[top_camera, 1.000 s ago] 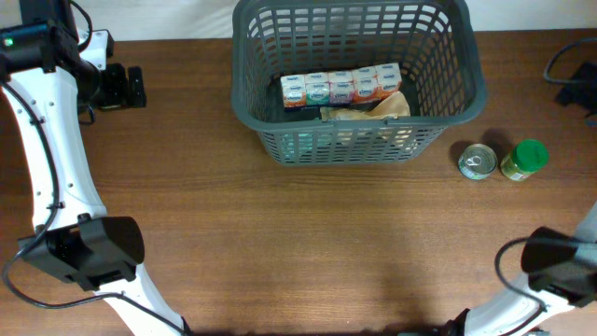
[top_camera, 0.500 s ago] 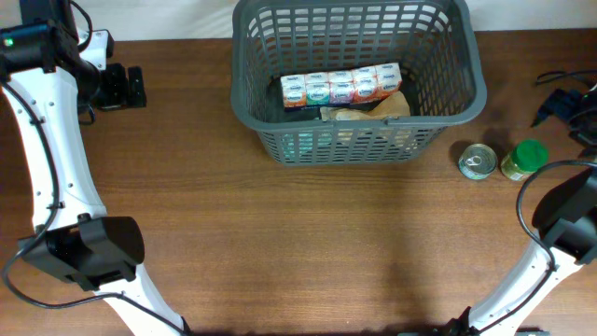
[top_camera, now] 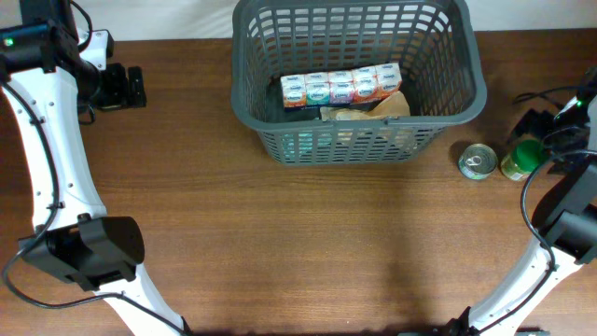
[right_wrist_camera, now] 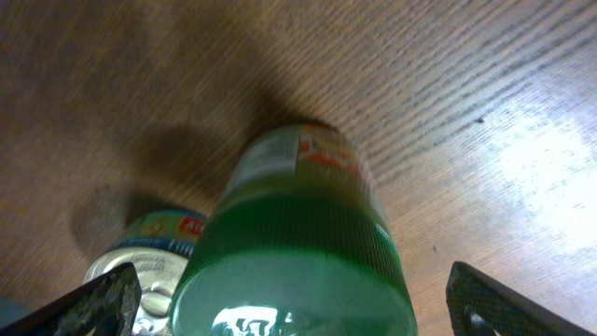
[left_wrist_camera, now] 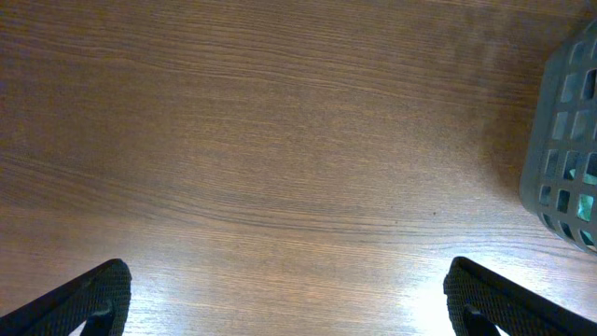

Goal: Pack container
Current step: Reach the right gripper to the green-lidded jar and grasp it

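My right jaws hang spread wide over the green-lidded, pale-labelled jar [right_wrist_camera: 298, 233], lined up to pinch it. Left jaws spread too, idle. The big dark grey slotted plastic basket [top_camera: 359, 145] waits nearby, part-filled.

A small tin can [top_camera: 478, 161] stands on the wooden tabletop [top_camera: 280, 243] at the right, a green-lidded jar [top_camera: 524, 159] just beside it, further right. Far centre, five small cartons [top_camera: 340, 87] sit in a row, a tan packet [top_camera: 368, 109] against their near side.
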`<state>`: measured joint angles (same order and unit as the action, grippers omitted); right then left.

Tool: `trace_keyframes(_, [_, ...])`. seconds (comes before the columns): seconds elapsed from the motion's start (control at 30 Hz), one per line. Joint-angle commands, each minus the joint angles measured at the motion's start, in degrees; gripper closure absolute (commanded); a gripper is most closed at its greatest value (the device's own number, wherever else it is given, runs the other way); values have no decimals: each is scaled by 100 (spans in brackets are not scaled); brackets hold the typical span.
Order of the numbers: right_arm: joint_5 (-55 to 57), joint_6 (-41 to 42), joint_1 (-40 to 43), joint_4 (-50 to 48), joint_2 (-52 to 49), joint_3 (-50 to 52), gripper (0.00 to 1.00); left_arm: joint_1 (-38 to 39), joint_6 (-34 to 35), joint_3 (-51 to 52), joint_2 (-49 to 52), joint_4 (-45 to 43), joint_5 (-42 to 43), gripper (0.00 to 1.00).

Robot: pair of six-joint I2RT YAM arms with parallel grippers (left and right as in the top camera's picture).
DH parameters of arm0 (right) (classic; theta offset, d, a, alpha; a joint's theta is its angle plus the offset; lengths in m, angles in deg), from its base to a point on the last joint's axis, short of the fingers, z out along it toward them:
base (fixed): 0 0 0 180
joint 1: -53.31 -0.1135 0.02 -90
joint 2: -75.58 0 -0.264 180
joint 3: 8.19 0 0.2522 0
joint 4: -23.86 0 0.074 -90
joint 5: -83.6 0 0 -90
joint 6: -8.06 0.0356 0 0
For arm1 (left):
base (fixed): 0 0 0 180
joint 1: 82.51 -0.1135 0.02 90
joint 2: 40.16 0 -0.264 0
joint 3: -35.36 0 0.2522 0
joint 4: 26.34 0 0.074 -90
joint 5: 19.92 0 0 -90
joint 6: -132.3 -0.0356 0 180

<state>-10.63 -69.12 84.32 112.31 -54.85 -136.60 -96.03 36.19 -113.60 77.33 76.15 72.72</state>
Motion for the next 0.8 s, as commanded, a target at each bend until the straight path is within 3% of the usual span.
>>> trace_keyframes(0.0, [-79, -33, -52, -186, -15, 221, 3, -11, 92, 22, -9, 4, 63, 1])
trace_keyframes(0.53, [-138, 11, -61, -940, -17, 911, 10, -11, 92, 22, -9, 2, 63, 1])
trace_keyframes(0.67, [-138, 11, -61, -938, -17, 911, 22, -11, 92, 22, -9, 2, 63, 1])
trace_keyframes(0.77, [-142, 11, -61, -935, -17, 911, 37, -11, 92, 22, -9, 4, 63, 1])
